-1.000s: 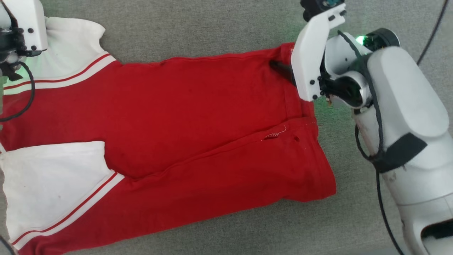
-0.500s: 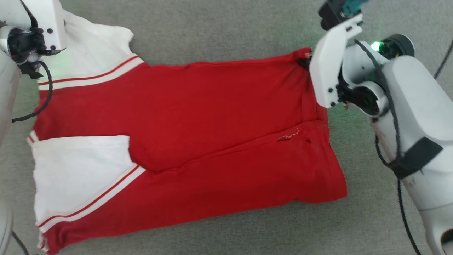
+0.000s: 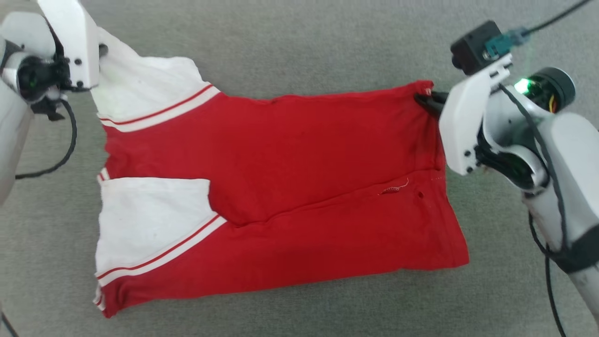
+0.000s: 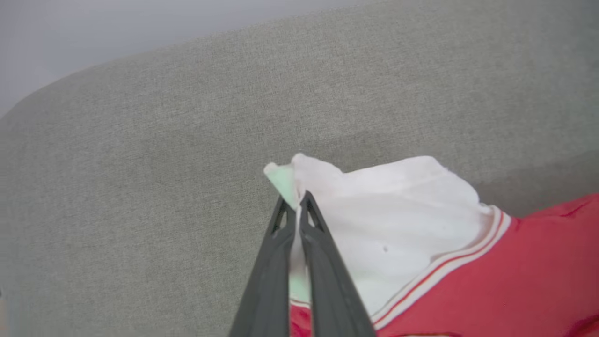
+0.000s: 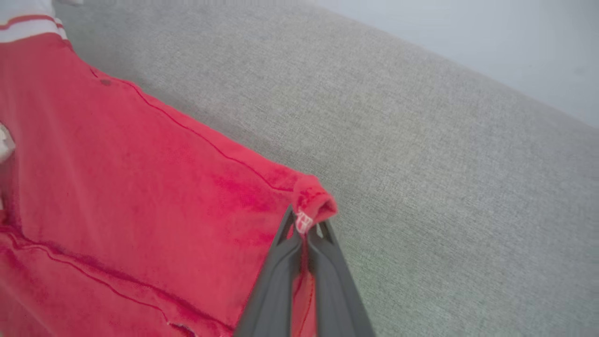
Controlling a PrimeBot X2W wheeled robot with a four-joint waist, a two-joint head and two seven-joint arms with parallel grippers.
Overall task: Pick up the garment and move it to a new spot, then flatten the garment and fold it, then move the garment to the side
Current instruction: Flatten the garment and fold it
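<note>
Left hand: fingers pressed together on the white sleeve tip. Right hand: pinched shut on the red hem corner. The shirt is folded lengthwise between them, its far edge lifted off the grey cloth surface, with bare surface along every edge. In the head view, white brackets hide most of both hands' fingers.

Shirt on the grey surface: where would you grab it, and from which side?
By the far corners of the shirt: sleeve tip from the left, hem corner from the right. Only its near part still lies down, and corners look easiest to pinch. The left hand and right hand are shut on them.
</note>
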